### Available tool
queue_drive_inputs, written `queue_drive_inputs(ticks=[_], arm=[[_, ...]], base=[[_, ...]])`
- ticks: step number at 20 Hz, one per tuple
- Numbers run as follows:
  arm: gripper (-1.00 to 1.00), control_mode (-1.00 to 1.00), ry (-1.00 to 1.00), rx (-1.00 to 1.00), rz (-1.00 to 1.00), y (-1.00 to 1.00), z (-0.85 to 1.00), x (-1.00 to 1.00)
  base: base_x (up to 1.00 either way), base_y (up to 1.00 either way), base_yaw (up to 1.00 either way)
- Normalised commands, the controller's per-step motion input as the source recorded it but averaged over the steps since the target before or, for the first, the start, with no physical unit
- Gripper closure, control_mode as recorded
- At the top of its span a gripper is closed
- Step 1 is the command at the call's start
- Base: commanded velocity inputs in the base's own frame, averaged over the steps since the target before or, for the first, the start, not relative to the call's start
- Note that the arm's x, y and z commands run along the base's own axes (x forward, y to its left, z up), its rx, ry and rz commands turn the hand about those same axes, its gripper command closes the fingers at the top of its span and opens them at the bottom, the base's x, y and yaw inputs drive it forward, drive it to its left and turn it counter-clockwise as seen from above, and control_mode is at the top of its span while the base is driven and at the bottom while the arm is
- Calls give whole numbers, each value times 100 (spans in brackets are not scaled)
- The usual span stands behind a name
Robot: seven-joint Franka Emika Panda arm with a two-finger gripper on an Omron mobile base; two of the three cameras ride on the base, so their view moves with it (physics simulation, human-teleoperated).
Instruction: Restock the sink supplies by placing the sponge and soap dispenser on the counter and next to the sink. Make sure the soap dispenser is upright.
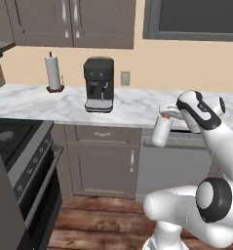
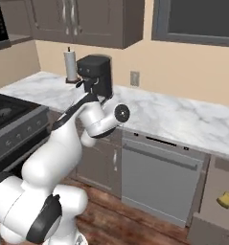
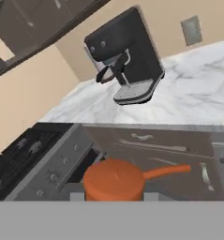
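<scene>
Left base view: the gripper [image 1: 163, 115], jaws clamped on the white soap dispenser [image 1: 160, 131], carries it before the marble counter [image 1: 35, 101]; keeping the bottle vertical until it stands by the sink looks key.

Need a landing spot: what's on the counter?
A black coffee machine and a paper towel roll stand on the counter. The arm hides its right end in the left base view.

black coffee machine [image 1: 99, 84] and paper towel roll [image 1: 53, 72] stand against the wall, stove [image 1: 10, 141] at left.
</scene>
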Motion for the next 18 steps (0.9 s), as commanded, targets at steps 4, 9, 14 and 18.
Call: queue_drive_inputs(ticks=[4, 9, 14, 18], arm=[[100, 100, 0, 0, 0, 0, 0, 0], [100, 100, 0, 0, 0, 0, 0, 0], [100, 100, 0, 0, 0, 0, 0, 0], [100, 100, 0, 0, 0, 0, 0, 0]], base=[[-54, 0, 73], [-59, 1, 73], [-56, 11, 75], [-42, 25, 78]])
